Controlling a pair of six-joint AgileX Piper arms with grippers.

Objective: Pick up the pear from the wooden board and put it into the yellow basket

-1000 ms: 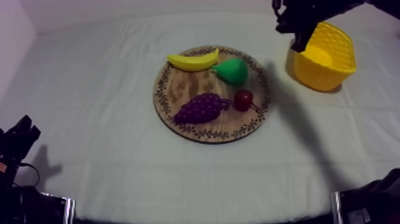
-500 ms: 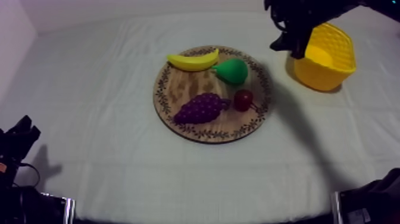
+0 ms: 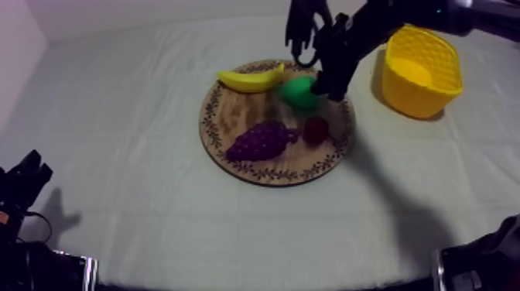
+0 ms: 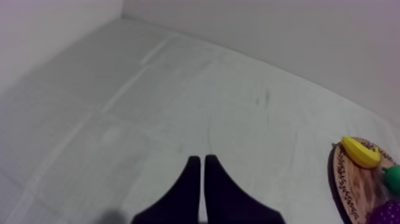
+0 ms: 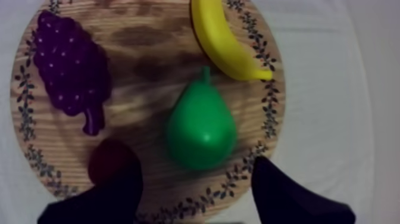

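Observation:
The green pear [image 3: 298, 91] lies on the round wooden board [image 3: 232, 159], at its far right part. My right gripper [image 3: 313, 66] hangs over the pear, open, with nothing held. In the right wrist view its two black fingers [image 5: 113, 190] stand wide apart near the pear's [image 5: 200, 128] round end, clear of it. The yellow basket [image 3: 433, 97] stands at the far right of the table. My left gripper [image 3: 27, 174] rests low at the left; its fingers [image 4: 199, 179] lie together as a narrow wedge over bare cloth.
A banana [image 3: 249, 78] lies just left of the pear, a bunch of grapes [image 3: 261, 140] in front, and a small red fruit [image 3: 315, 129] close to the pear's near side. Bare cloth surrounds the board.
My right gripper has moved left from over the basket to above the pear, and its fingers have spread apart. The left arm has not moved.

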